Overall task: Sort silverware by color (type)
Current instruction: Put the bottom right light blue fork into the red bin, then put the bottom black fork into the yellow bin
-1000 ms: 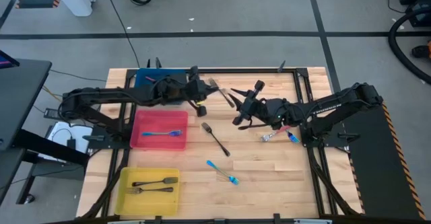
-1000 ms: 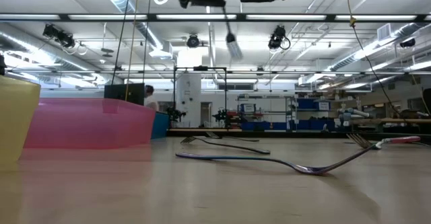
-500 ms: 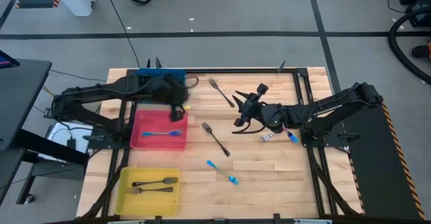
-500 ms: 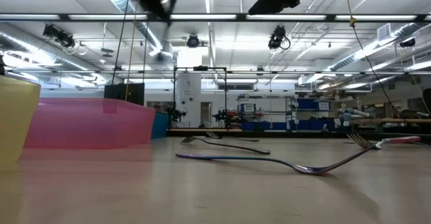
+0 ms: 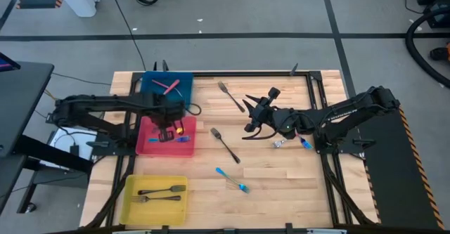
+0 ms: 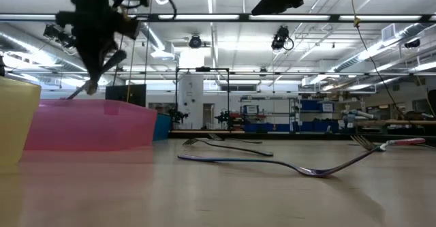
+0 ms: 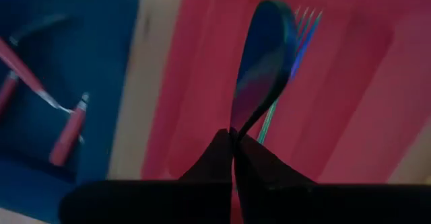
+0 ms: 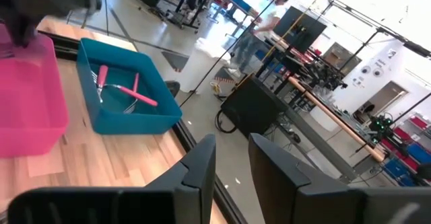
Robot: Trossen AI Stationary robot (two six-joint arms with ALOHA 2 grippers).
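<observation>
- left pincer (image 5: 169, 124) clenched on blue-handled fork (image 7: 264, 62), hanging over pink bin (image 5: 146, 144)
- fork judged light, stiff, slick; pinch at mid-handle
- right pincer (image 5: 253, 119) parted, empty, over counter (image 5: 281, 185)
- loose forks on counter

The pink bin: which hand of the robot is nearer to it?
Left. The left hand hangs over the pink bin, shut on a utensil; the right hand is apart from it, above the table's middle.

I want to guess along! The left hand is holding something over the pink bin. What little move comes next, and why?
Probably lower a little and let go. The left hand pinches a fork above the pink bin, where a blue fork already lies.
</observation>
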